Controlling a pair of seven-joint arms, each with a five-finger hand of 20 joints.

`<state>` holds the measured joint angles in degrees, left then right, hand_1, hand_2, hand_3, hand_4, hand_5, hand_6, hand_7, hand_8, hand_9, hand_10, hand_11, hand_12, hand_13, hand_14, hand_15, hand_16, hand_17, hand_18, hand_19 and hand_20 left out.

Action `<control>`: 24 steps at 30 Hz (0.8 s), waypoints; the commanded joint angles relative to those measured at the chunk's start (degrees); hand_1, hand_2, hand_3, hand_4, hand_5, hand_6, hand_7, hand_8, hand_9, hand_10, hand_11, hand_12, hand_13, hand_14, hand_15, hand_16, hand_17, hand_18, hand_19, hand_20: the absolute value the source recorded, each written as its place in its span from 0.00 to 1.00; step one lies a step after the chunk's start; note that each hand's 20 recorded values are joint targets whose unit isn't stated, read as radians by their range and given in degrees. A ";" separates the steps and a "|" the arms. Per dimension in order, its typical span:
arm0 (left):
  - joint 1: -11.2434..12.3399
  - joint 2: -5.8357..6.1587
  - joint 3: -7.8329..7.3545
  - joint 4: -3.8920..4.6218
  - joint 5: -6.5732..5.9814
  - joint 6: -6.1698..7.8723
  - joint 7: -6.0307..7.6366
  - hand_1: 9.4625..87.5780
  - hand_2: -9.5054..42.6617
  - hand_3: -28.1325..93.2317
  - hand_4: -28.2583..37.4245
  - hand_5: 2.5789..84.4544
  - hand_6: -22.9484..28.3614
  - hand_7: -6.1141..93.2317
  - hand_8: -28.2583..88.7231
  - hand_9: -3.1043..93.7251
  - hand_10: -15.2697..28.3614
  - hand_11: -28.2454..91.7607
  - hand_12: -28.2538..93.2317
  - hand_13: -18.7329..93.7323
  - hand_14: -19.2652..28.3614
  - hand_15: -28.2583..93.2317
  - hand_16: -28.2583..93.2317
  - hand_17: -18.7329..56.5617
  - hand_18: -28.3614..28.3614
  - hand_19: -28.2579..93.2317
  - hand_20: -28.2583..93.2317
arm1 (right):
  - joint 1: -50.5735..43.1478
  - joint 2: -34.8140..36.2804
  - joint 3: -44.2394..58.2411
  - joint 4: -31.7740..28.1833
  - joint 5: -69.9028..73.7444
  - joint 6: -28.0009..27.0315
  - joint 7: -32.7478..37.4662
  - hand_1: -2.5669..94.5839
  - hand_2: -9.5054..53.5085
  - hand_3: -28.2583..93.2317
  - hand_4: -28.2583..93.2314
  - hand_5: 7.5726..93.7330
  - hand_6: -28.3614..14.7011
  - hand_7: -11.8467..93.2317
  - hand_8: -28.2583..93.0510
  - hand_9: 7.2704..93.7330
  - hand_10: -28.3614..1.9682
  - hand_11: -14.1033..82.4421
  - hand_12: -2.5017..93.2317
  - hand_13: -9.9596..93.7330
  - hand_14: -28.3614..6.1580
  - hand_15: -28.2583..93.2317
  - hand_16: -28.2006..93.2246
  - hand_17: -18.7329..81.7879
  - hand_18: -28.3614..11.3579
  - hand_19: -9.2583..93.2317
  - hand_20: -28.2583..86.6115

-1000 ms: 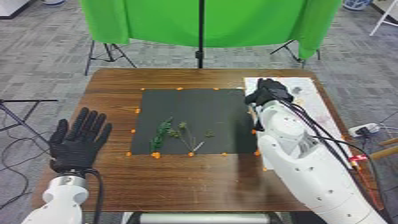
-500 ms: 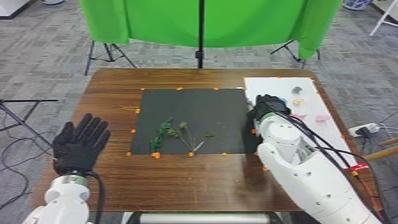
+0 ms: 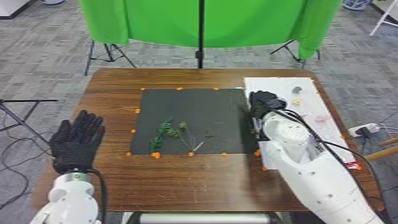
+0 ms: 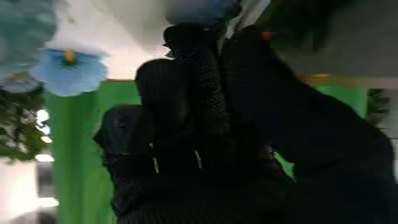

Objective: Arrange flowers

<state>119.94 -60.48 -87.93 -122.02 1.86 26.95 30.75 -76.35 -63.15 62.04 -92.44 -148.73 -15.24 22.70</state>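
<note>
- Now we find the right hand [image 3: 266, 103] nearer our side of the table than a second ago, having drawn back from farther up the white sheet [image 3: 276, 84] to the seam with the black mat [image 3: 171, 106].
- With that retreat, we get sight of the yellow flower [image 3: 298, 101] and the pink flower [image 3: 321, 118], both right of the hand, the pink one nearer us; a small greyish piece [image 3: 297, 90] lies right of it too, a little farther out.
- The right hand is partly closed, but we cannot tell whether it has hold of a stem. In the wrist view a blue flower [image 4: 197, 10] sits just beyond it, and a pale blue bloom [image 4: 71, 66] hangs apart from it.
- To its left, and nearer us, the leafy green sprig [image 3: 162, 132] and the thin stems [image 3: 189, 136] lie on the mat, unchanged.
- Our left hand [image 3: 76, 142] has shifted only slightly; it is flat, fingers straight, holding nothing.
- For the arranging, we judge this a passage between sheet and mat; our next move likely calls for a sure pinch on one stem, lest neighbouring petals get brushed.
</note>
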 commanded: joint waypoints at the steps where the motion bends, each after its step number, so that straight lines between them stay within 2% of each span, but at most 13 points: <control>1: 3.14 -0.32 -1.52 -0.85 -3.22 -0.29 0.64 0.23 0.53 0.88 0.00 0.61 0.66 0.19 0.15 0.53 0.71 0.42 0.29 0.48 0.75 0.55 0.15 0.17 0.75 0.55 0.34 | -6.47 0.01 -2.15 4.24 1.06 2.86 0.94 0.67 0.00 0.83 0.00 0.87 0.68 0.40 0.22 0.91 0.60 0.23 0.40 0.72 0.50 0.78 0.59 0.52 0.13 1.00 0.71; 4: 3.27 -0.28 -1.61 -0.83 -3.64 -0.58 0.38 0.23 0.52 0.88 0.00 0.61 0.66 0.19 0.15 0.53 0.71 0.42 0.29 0.48 0.75 0.55 0.15 0.17 0.75 0.55 0.34 | -6.90 0.58 -2.17 4.44 1.25 6.62 0.29 0.69 0.00 0.84 0.00 0.91 0.70 0.41 0.24 0.97 0.63 0.24 0.43 0.77 0.54 0.76 0.61 0.54 0.12 0.99 0.70; 7: 3.81 -0.45 -1.82 -1.02 -4.86 -1.36 0.62 0.23 0.52 0.88 0.00 0.61 0.66 0.19 0.15 0.53 0.71 0.42 0.29 0.48 0.75 0.56 0.15 0.17 0.75 0.55 0.34 | -7.57 1.95 -2.13 2.92 2.00 12.06 -0.08 0.68 0.00 0.86 0.00 0.94 0.70 0.39 0.25 0.99 0.64 0.24 0.44 0.78 0.55 0.74 0.62 0.55 0.12 0.98 0.69; 8: 3.92 -0.40 -1.65 -1.11 -5.28 -1.10 1.36 0.23 0.52 0.88 0.00 0.61 0.66 0.19 0.15 0.53 0.71 0.42 0.29 0.48 0.75 0.56 0.15 0.17 0.75 0.55 0.34 | -7.98 2.79 -2.09 2.20 1.43 14.71 -1.20 0.68 0.00 0.86 0.00 0.95 0.70 0.39 0.25 1.00 0.63 0.24 0.44 0.79 0.56 0.74 0.63 0.55 0.13 0.98 0.69; 9: 3.92 -0.33 -1.36 -1.08 -5.17 -0.53 1.97 0.23 0.52 0.88 0.00 0.61 0.66 0.19 0.15 0.53 0.71 0.42 0.29 0.48 0.75 0.56 0.15 0.17 0.75 0.55 0.34 | -8.53 3.73 -1.93 1.15 1.23 17.02 -2.34 0.68 0.00 0.87 0.00 0.95 0.70 0.39 0.25 1.00 0.63 0.24 0.44 0.79 0.57 0.73 0.63 0.55 0.13 0.97 0.69; 11: 3.92 -0.45 -1.29 -0.72 -4.42 -0.96 2.30 0.23 0.51 0.88 0.00 0.61 0.65 0.19 0.15 0.53 0.71 0.42 0.29 0.48 0.75 0.56 0.15 0.17 0.75 0.55 0.34 | -9.47 5.89 -1.71 -2.12 1.73 19.95 -3.60 0.67 0.00 0.88 0.00 0.96 0.70 0.38 0.25 1.00 0.62 0.24 0.44 0.79 0.59 0.71 0.64 0.55 0.18 0.96 0.68; 13: 5.11 -0.25 -1.78 -1.11 -4.01 -0.41 2.78 0.22 0.50 0.89 0.00 0.62 0.65 0.19 0.15 0.53 0.71 0.42 0.29 0.48 0.75 0.56 0.15 0.17 0.75 0.56 0.34 | -10.57 6.81 -1.41 -5.79 2.64 19.92 -3.44 0.66 0.00 0.90 0.00 0.97 0.71 0.37 0.25 1.00 0.62 0.25 0.43 0.79 0.60 0.70 0.64 0.55 0.20 0.95 0.67; 15: 5.83 -0.54 -2.42 -1.38 -4.89 0.08 2.77 0.22 0.50 0.89 0.00 0.62 0.65 0.19 0.15 0.53 0.71 0.43 0.29 0.48 0.75 0.56 0.15 0.17 0.75 0.55 0.34 | -11.50 6.76 -1.20 -8.62 4.14 17.97 -2.50 0.66 0.00 0.90 0.00 0.97 0.71 0.37 0.25 1.00 0.62 0.25 0.43 0.79 0.60 0.70 0.65 0.55 0.20 0.95 0.67; 16: 5.85 -0.45 -2.53 -1.33 -5.43 -0.52 3.24 0.22 0.50 0.89 0.00 0.62 0.65 0.19 0.15 0.53 0.71 0.43 0.29 0.48 0.75 0.56 0.15 0.17 0.75 0.55 0.34 | -11.38 6.74 -1.38 -9.14 4.27 17.97 -3.14 0.66 0.00 0.90 0.00 0.97 0.71 0.37 0.25 1.00 0.63 0.25 0.43 0.79 0.60 0.70 0.65 0.55 0.19 0.95 0.67; 18: 6.26 -0.48 -2.50 -1.55 -5.04 -0.03 3.52 0.22 0.49 0.89 0.00 0.62 0.65 0.19 0.15 0.53 0.71 0.43 0.29 0.48 0.75 0.56 0.15 0.17 0.75 0.56 0.34 | -11.63 5.97 -1.58 -9.38 4.48 17.35 -3.91 0.66 0.00 0.90 0.00 0.97 0.70 0.37 0.26 1.00 0.63 0.25 0.44 0.79 0.60 0.69 0.65 0.55 0.19 0.95 0.67; 20: 5.98 -0.64 -2.24 -1.47 -5.25 -0.58 3.09 0.22 0.49 0.89 0.00 0.62 0.65 0.19 0.15 0.53 0.71 0.43 0.29 0.48 0.74 0.56 0.15 0.17 0.75 0.56 0.34 | -12.09 5.12 -1.82 -10.13 6.71 16.82 -2.50 0.66 0.00 0.89 0.00 0.96 0.69 0.38 0.26 1.00 0.63 0.25 0.44 0.79 0.60 0.69 0.65 0.55 0.18 0.95 0.68; 24: 5.42 -0.33 -2.13 -1.26 -5.01 -0.41 2.25 0.22 0.49 0.89 0.00 0.62 0.65 0.20 0.15 0.53 0.71 0.43 0.29 0.48 0.74 0.57 0.15 0.16 0.75 0.56 0.34 | -12.81 3.06 -2.82 -11.32 6.64 15.29 -0.63 0.67 0.00 0.89 0.00 0.96 0.69 0.38 0.26 1.00 0.63 0.25 0.45 0.79 0.61 0.69 0.65 0.55 0.18 0.94 0.68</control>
<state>125.07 -60.57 -90.41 -123.50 -2.88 26.57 33.46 -88.76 -56.39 60.84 -102.69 -142.71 1.83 19.71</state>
